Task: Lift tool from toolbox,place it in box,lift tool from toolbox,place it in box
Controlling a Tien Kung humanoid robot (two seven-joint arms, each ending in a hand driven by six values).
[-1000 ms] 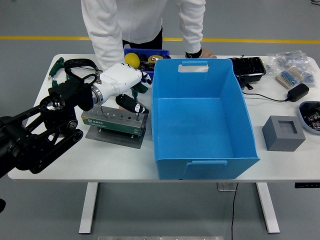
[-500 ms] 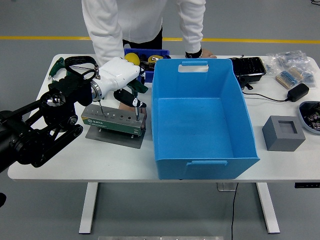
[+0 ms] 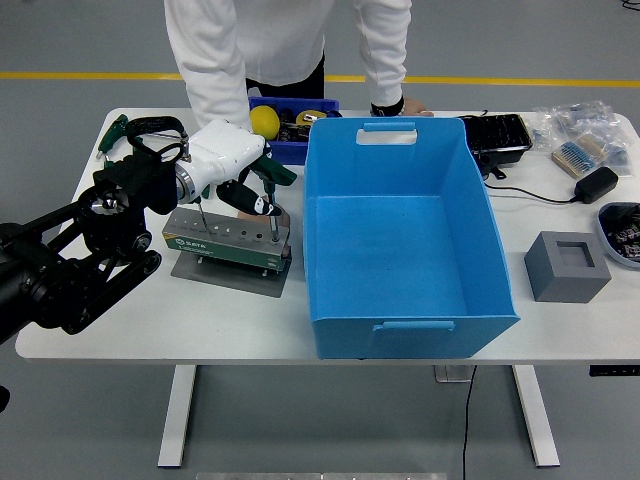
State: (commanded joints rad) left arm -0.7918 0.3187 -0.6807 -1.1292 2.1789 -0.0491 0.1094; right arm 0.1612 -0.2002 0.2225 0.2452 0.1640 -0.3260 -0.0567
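Note:
A green tool block [image 3: 225, 243] stands on a grey plate [image 3: 225, 272] left of the big empty blue box [image 3: 400, 235]. My left hand [image 3: 250, 195], white-shelled with black fingers, hovers over the block's right end. Its fingers are curled round a green-handled screwdriver [image 3: 276, 172] whose thin shaft points down at the block's top. Another thin shaft [image 3: 200, 215] stands in the block's left end. A small dark-blue toolbox [image 3: 290, 118] with a yellow ball [image 3: 263, 120] sits behind. My right arm is out of view.
A person in white leans over the far edge, one hand [image 3: 400, 106] on the table and one sleeve [image 3: 210, 90] behind my hand. A grey cube [image 3: 567, 266], black tray [image 3: 497, 133], charger [image 3: 597, 183] and bags [image 3: 585, 130] lie right. A green-handled tool [image 3: 112, 133] lies far left.
My left hand has drifted to the left over the block, carrying the green handle with it. The person and the blue box have not moved.

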